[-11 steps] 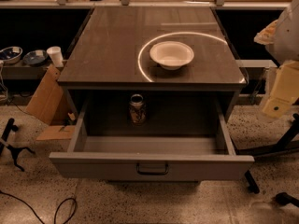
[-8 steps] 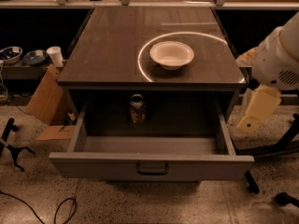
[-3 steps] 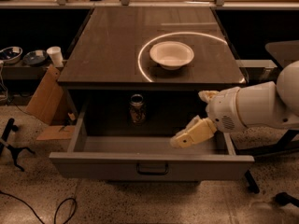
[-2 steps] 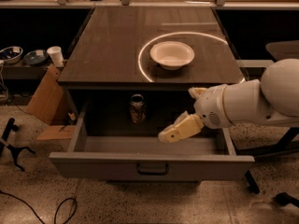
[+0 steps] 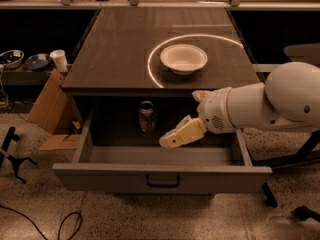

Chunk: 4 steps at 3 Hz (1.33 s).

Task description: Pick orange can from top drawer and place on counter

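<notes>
orange can upright at rear of open top drawer, gripper just right of it, apart, open and empty — best approach level, mid-height, clear of the counter edge.

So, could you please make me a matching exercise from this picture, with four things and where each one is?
Things:
1. orange can
2. white bowl
3. gripper
4. white paper cup

Places:
A. on the counter
B. upright at the back of the open top drawer
C. left of the counter, not on it
D. low over the open drawer, right of the can, apart from it

Pairs: 1-B, 2-A, 3-D, 4-C
</notes>
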{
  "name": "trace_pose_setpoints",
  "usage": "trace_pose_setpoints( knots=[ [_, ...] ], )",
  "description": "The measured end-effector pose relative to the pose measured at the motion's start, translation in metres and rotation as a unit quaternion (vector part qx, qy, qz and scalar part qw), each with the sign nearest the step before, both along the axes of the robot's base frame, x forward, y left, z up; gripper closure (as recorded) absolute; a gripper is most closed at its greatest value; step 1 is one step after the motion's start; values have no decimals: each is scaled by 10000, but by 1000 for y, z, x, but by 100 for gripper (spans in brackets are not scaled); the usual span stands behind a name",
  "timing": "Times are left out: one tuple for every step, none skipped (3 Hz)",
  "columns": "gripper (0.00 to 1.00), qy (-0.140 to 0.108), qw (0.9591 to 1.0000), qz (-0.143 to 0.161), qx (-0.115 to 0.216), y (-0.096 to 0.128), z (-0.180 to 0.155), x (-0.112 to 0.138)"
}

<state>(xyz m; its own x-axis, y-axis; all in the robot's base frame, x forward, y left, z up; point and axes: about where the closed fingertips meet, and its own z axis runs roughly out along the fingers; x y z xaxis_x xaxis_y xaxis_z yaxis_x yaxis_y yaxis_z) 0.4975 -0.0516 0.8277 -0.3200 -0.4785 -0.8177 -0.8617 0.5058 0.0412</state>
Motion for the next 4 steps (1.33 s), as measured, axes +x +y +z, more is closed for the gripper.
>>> trace_pose_setpoints(
  knots=[
    [0,124,9999,31,55,6,-10,2],
    [0,348,9991,54,248,19,-36,5],
    [0,519,9976,27,451,31,-59,10],
    [0,610,9953,-76,751,42,-80,10]
  ],
)
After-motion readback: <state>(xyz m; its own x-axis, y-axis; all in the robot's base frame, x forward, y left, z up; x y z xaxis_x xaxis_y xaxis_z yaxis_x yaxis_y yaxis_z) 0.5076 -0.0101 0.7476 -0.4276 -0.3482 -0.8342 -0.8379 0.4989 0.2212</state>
